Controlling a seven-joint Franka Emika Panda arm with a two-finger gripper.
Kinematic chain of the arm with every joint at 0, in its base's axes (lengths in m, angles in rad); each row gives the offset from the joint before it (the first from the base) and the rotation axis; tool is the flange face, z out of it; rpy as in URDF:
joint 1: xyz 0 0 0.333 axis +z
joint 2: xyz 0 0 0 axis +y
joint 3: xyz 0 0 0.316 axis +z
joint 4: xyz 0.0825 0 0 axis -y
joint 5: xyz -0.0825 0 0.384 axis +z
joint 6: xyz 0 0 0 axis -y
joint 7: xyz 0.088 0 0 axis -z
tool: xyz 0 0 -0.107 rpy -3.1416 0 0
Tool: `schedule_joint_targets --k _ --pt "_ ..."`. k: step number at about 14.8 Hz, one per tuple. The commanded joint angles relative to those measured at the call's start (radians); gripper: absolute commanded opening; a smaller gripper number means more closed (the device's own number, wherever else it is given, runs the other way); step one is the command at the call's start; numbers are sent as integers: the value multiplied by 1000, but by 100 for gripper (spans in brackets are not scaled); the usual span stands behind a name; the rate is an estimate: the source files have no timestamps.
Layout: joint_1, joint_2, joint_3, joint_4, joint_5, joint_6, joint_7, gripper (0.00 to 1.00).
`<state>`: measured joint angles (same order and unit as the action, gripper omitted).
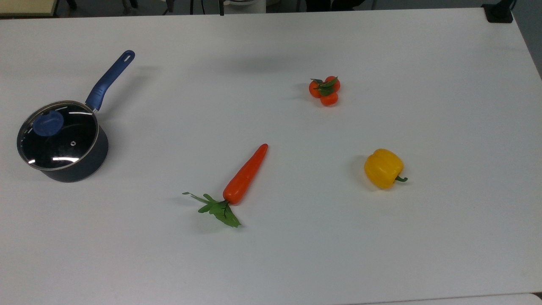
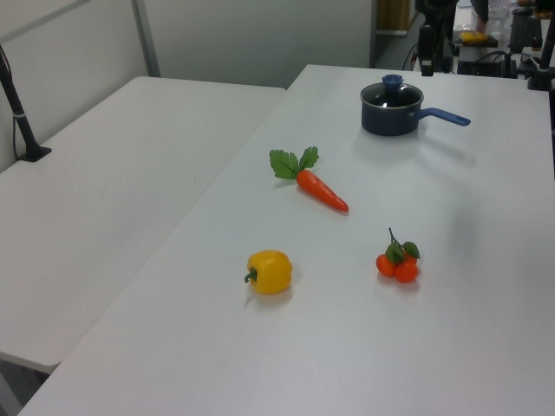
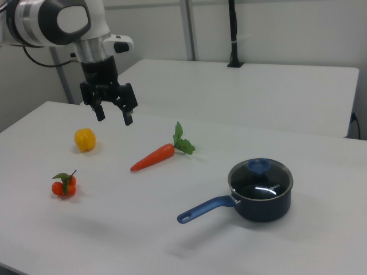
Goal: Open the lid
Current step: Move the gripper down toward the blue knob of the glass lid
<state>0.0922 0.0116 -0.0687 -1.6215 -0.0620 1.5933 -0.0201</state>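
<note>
Lid [image 3: 261, 178] sat closed on the pan [image 3: 269, 207], gripper [image 3: 114, 116] spread wide and empty, well away from the pan; I'd drop straight onto the knob [image 3: 258, 165], pinch centred, lift level

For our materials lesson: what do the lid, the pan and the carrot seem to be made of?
Lid: clear glass, since the dark inside shows through under bright glints, with a thin metal rim and a matte blue knob, likely plastic. Pan: dark blue, probably coated metal. Carrot: smooth, evenly orange, probably plastic.
</note>
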Motion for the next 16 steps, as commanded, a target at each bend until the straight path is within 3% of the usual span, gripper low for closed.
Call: schedule_joint_targets --k 1,7,13,16 --pt "11 -24 -5 -26 -10 -9 5 100" --pt "-3 -22 -6 -24 -9 -1 14 100" --pt "-195 71 -8 69 -2 103 14 100" --pt "-290 151 -8 72 -1 259 22 100"
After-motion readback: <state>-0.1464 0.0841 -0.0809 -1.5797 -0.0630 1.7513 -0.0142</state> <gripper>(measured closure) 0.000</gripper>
